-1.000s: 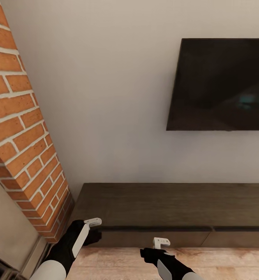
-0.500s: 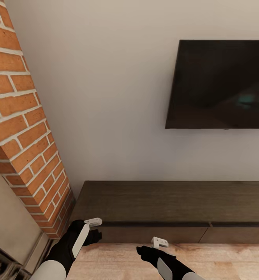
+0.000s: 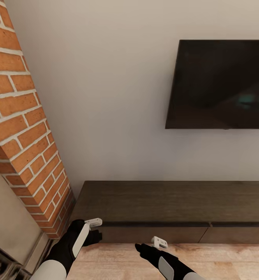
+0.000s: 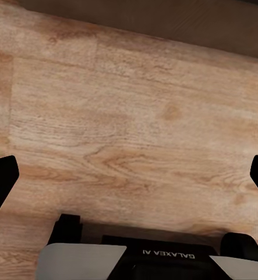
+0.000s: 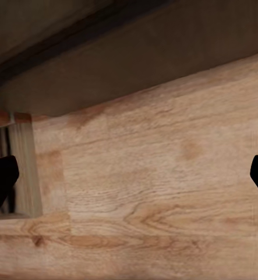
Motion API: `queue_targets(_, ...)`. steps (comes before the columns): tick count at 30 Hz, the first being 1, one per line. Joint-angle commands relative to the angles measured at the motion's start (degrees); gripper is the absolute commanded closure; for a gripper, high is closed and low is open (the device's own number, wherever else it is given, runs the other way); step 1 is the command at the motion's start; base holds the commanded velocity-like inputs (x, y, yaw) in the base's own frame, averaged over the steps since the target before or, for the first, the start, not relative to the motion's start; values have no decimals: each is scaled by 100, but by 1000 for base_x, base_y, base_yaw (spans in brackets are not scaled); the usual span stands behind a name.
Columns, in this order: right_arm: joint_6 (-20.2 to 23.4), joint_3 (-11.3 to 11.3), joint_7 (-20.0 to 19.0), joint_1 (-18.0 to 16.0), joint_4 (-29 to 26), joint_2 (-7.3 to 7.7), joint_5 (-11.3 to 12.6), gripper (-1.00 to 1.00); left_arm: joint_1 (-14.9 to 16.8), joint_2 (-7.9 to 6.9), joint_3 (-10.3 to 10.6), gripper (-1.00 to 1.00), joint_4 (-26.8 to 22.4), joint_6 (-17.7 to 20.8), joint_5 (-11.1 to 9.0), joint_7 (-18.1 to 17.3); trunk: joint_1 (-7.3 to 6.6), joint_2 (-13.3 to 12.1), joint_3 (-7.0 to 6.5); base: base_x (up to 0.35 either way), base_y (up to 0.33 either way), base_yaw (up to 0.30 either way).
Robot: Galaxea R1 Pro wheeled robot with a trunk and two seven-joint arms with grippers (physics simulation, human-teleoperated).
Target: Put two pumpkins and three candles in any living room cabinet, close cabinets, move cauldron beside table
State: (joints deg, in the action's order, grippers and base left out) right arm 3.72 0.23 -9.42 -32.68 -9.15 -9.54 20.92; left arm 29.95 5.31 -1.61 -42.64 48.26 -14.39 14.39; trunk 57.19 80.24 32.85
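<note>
So, parked right in front of the cabinet (image 3: 172, 208), the long low dark brown unit under the wall-mounted TV (image 3: 219, 83). Drawer fronts look flush and shut from the head view, seam between two of them visible toward the right, so no peek at what's inside, if anything. Bare top too, nothing sitting on it. No pumpkins, candles, cauldron or glass surface anywhere here, so can't say where those are.

Left hand (image 3: 93, 223) hanging low just in front of the cabinet's left end, near the brick column (image 3: 24, 128). Right hand (image 3: 159, 242) a bit further back, over the wooden floor (image 3: 117, 260). Both wrist views looking down at floorboards with the black fingertips way out at the picture edges, so spread apart and carrying nothing. Right wrist view also catching the dark cabinet front along one side, plus a pale strip that might be the base of the brick column, hard to tell at that angle.

Best guess on the step: either lining up to pull a drawer open for stashing, or checking everything's closed. Empty hands and closed fronts fit both. If opening, next move needs a fingertip hooked on a drawer edge, tricky with no handles, probably getting into the dark gap under the top. Otherwise, turning away to fetch the stuff.
</note>
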Motion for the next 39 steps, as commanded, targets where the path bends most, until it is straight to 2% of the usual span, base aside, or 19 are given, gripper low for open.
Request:
queue_targets(1, 30, 3, -18, -1, -8, 3, 46, -100, 2, 5, -16, -100, -9, 22, -79, 46, 0, 3, 5, 0, 0, 0)
queue_targets(6, 32, 3, -46, -1, -8, 16, 67, -100, -2, -2, 2, -100, -15, 37, -335, 46, 0, 3, 5, 0, 0, 0)
queue_targets(9, 32, 3, -49, -1, -8, 20, 69, -100, 0, -3, 8, -100, -12, 39, -407, 46, 0, 3, 5, 0, 0, 0)
queue_targets(30, 68, 3, -42, -1, 1, 48, 70, -100, 2, 44, 37, -100, -46, 35, -442, 41, 0, 3, 5, 0, 0, 0)
queue_targets(39, 51, -3, -57, -1, 12, 65, 104, -100, 2, 27, 33, -100, -101, 42, -450, 40, 197, 364, 167, 0, 0, 0)
